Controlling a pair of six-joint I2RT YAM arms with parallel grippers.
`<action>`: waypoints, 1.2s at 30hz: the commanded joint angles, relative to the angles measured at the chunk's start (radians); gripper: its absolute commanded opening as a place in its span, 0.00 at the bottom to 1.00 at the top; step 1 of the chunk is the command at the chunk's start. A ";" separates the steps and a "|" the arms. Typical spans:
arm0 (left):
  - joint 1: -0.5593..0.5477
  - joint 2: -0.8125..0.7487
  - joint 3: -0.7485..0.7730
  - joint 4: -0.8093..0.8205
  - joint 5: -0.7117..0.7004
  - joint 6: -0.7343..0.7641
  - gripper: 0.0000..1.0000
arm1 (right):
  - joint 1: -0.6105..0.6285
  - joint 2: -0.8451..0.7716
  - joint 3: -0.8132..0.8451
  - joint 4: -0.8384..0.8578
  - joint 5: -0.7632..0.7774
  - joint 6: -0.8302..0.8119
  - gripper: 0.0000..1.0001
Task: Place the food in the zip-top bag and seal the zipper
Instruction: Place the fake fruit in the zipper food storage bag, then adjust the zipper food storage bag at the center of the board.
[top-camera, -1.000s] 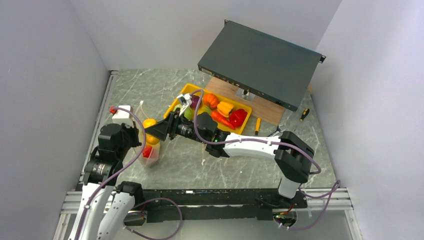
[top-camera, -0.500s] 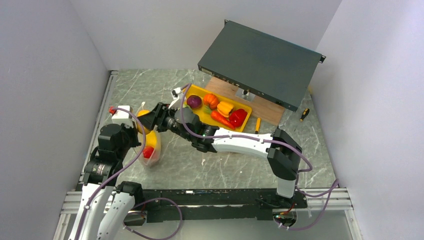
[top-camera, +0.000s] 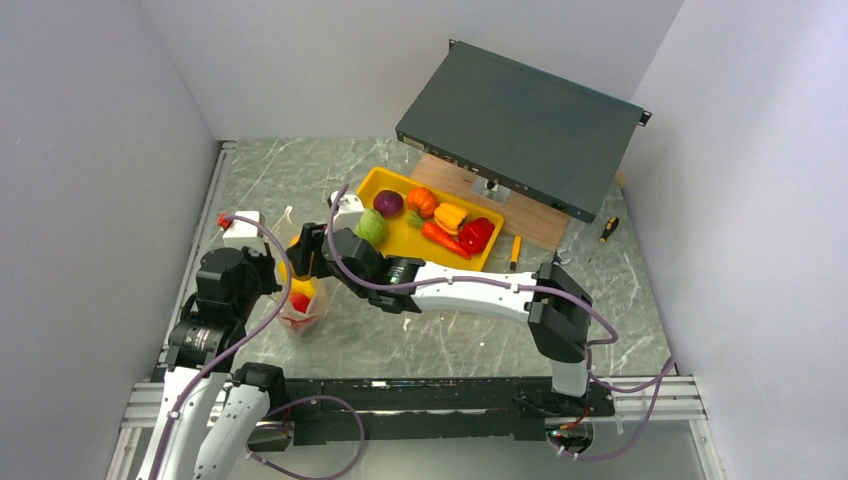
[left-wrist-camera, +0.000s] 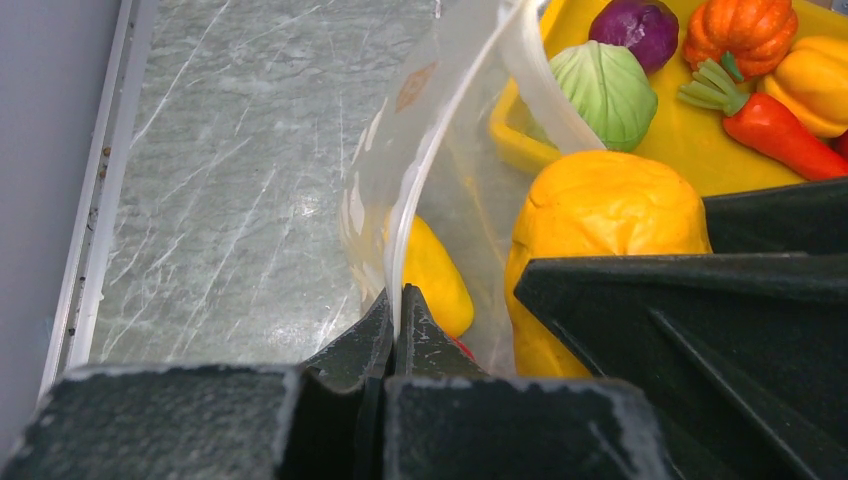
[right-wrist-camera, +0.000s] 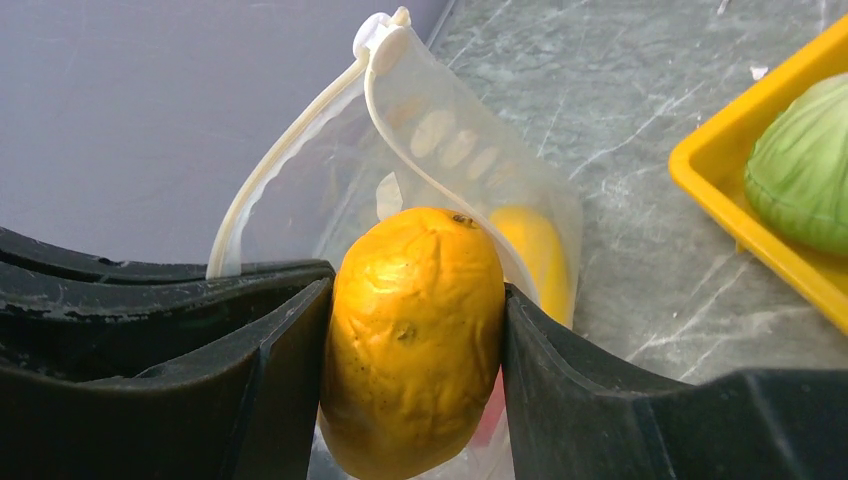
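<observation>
My right gripper (right-wrist-camera: 415, 345) is shut on a wrinkled orange-yellow fruit (right-wrist-camera: 415, 335) and holds it at the open mouth of the clear zip-top bag (right-wrist-camera: 455, 140). My left gripper (left-wrist-camera: 395, 310) is shut on the bag's zipper edge (left-wrist-camera: 420, 190) and holds it up. Inside the bag lie a yellow piece (left-wrist-camera: 435, 275) and a red piece (top-camera: 299, 302). In the top view the right gripper (top-camera: 305, 255) is over the bag (top-camera: 300, 300). The held fruit also shows in the left wrist view (left-wrist-camera: 600, 215). A green cabbage (top-camera: 369, 226), a purple piece (top-camera: 388, 203), an orange pumpkin (top-camera: 421, 201), a yellow pepper, a carrot and a red pepper (top-camera: 476, 234) lie in the yellow tray (top-camera: 400, 240).
A dark flat case (top-camera: 520, 125) leans over a wooden board (top-camera: 540, 222) behind the tray. A screwdriver (top-camera: 515, 251) lies right of the tray, another tool (top-camera: 608, 228) by the right wall. A white block with a red cap (top-camera: 240, 225) sits on my left gripper.
My right gripper has lowered the orange-yellow fruit at the bag's mouth. The green cabbage in the tray is uncovered. My left gripper keeps holding the bag's edge.
</observation>
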 joint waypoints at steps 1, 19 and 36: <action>-0.006 -0.006 0.004 0.031 -0.016 0.009 0.00 | -0.003 0.015 0.086 -0.013 0.005 -0.089 0.52; -0.011 -0.002 0.002 0.032 -0.016 0.009 0.00 | -0.002 0.022 0.129 -0.036 -0.031 -0.143 0.76; -0.013 0.013 0.001 0.035 -0.033 0.009 0.00 | -0.030 -0.169 0.013 -0.076 -0.070 -0.204 0.75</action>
